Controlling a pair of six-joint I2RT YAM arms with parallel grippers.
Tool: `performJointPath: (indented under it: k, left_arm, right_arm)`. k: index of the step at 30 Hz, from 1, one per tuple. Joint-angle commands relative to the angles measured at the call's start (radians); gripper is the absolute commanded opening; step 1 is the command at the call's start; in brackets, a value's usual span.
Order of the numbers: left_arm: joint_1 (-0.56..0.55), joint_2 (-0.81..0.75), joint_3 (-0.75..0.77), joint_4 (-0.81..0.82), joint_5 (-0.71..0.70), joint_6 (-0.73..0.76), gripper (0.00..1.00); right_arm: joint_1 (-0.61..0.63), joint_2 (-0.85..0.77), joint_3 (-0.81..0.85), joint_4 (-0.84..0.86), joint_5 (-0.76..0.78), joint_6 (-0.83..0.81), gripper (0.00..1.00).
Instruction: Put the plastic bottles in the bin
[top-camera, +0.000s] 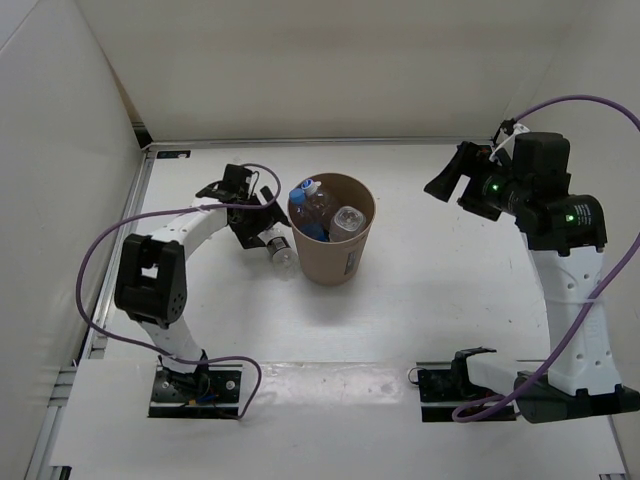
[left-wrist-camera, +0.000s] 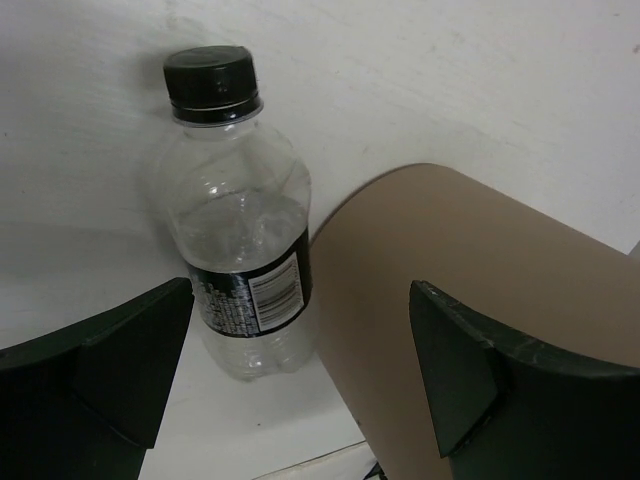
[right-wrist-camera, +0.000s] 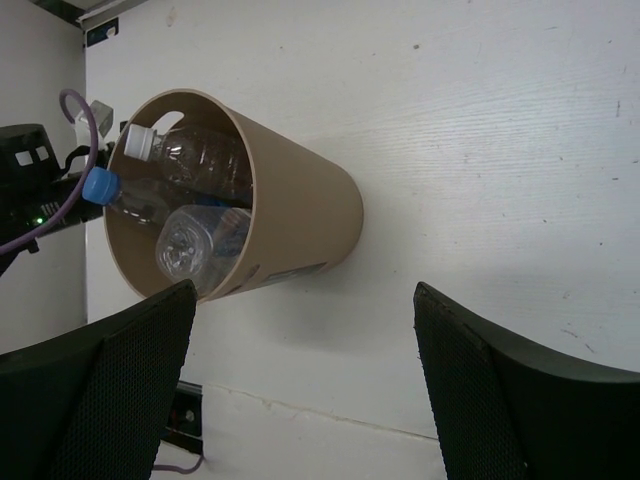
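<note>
The tan bin (top-camera: 335, 250) stands mid-table with an oval handle cutout (right-wrist-camera: 172, 102) at its rim. Inside it are a blue-capped bottle (top-camera: 308, 200), a white-capped bottle (right-wrist-camera: 195, 152) and a plain clear bottle (top-camera: 348, 219). A black-capped bottle (top-camera: 281, 252) with a dark label lies on the table against the bin's left side (left-wrist-camera: 470, 290). My left gripper (top-camera: 260, 225) is open just short of that bottle (left-wrist-camera: 235, 230), whose base sits between the fingers, nothing held. My right gripper (top-camera: 448, 172) hangs open well right of the bin, holding nothing.
White walls enclose the table at the back and left (top-camera: 70, 130). A purple cable (top-camera: 90, 260) loops beside the left arm. The arm bases (top-camera: 195, 385) are bolted at the near edge. A seam (right-wrist-camera: 330, 420) crosses the tabletop near the front.
</note>
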Motion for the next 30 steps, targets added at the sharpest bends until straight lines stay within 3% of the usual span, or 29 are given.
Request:
performJointPath:
  k: [1,18,23,26,30]
  left_arm:
    - [0.004,-0.002,0.034,-0.027,-0.009,-0.012,1.00]
    - [0.005,0.130,0.035,0.030,0.043,-0.070,0.96]
    - [0.018,0.146,0.022,0.085,0.081,-0.095,0.78]
    - [0.037,0.146,0.020,0.108,0.092,-0.092,0.61]
    - [0.073,0.110,0.049,0.058,0.059,-0.086,0.54]
  right_arm:
    - [0.005,0.009,0.011,0.018,0.036,-0.032,0.90]
    - [-0.050,0.040,0.031,0.005,0.023,-0.023,0.90]
    - [-0.087,0.050,0.042,0.012,-0.015,-0.005,0.90]
    - [-0.105,0.067,0.051,0.027,-0.043,0.014,0.90]
    - [-0.116,0.087,0.052,0.044,-0.071,0.041,0.90]
